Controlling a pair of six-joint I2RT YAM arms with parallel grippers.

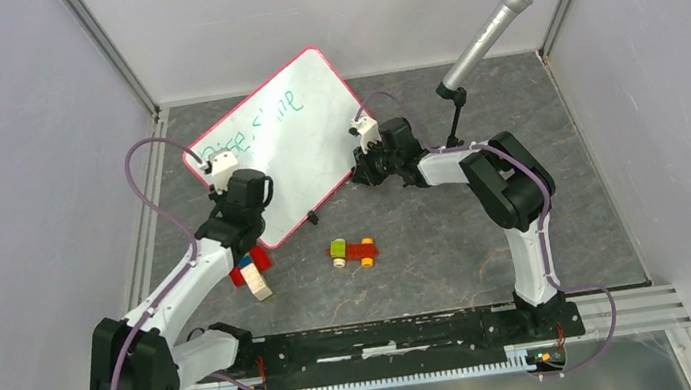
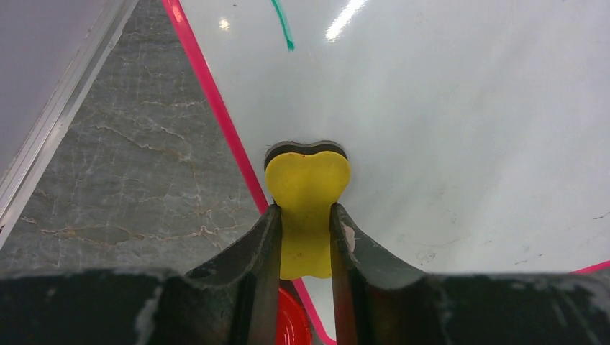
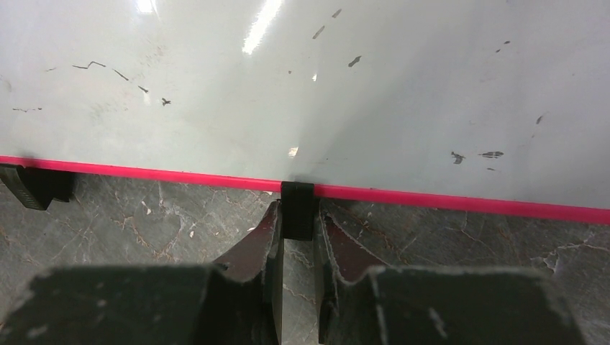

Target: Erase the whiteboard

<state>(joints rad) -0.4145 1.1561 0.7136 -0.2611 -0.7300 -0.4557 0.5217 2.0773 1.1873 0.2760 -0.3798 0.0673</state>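
a yellow eraser (image 2: 307, 188) is clenched in the left fingers (image 2: 248, 255) and pressed to the whiteboard (image 2: 446, 129) for wiping; the board's black clip foot (image 3: 297, 207) is pinched by the right fingers (image 3: 253, 253), likely for steadying.

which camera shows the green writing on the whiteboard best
Top external: most of the green writing shows, running across the whiteboard's far side, though it is too small to read. Left wrist catches only one green stroke's end. Right wrist shows none, only dark specks above the rim.
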